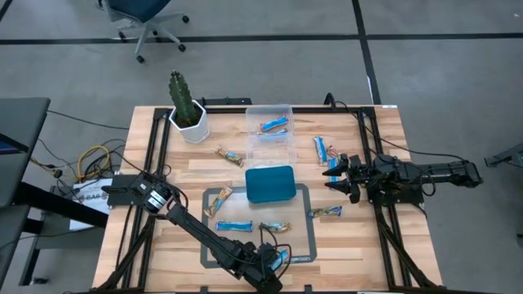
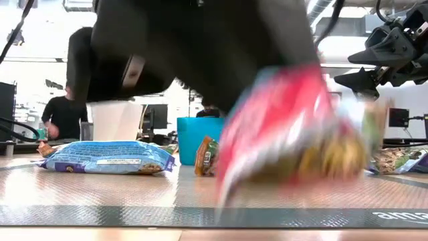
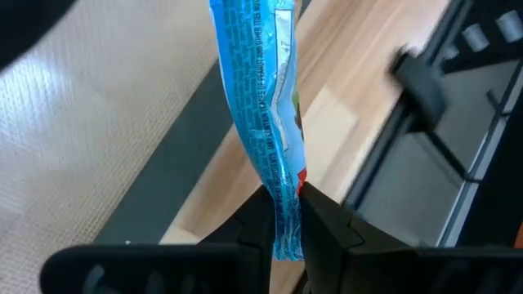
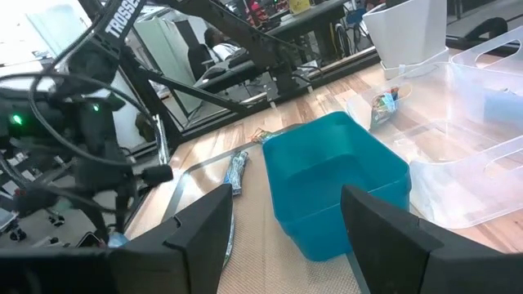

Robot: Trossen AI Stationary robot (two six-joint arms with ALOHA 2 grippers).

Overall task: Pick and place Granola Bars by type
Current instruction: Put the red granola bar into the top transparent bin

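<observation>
My left gripper (image 1: 276, 261) is near the table's front edge, over the grey mat (image 1: 304, 196), shut on a blue-and-white granola bar (image 3: 260, 106). That bar shows blurred and close in the low view (image 2: 294, 134). My right gripper (image 1: 331, 175) is open and empty, right of the teal tray (image 1: 270, 184), and looks toward the tray in its wrist view (image 4: 335, 180). Other bars lie flat: a blue one in the clear box (image 1: 275, 125), a blue one (image 1: 321, 149) beside the right gripper, tan ones (image 1: 229, 155) (image 1: 218, 200) (image 1: 274, 228), and a blue one (image 1: 233, 226) on the mat. My left gripper pinches the blue bar near one end (image 3: 283, 214) between its two fingers, which close on the wrapper's flat faces. The bar sticks out lengthwise past the fingertips (image 3: 323, 216). In the low view it is tilted just above the mat; whether it touches, I cannot tell.
A white pot with a cactus (image 1: 186, 110) stands at the far left of the table. The clear box (image 1: 270, 131) stands behind the teal tray. Another bar (image 1: 325, 212) lies at the mat's right edge. Black rails (image 1: 384, 220) run along both table sides.
</observation>
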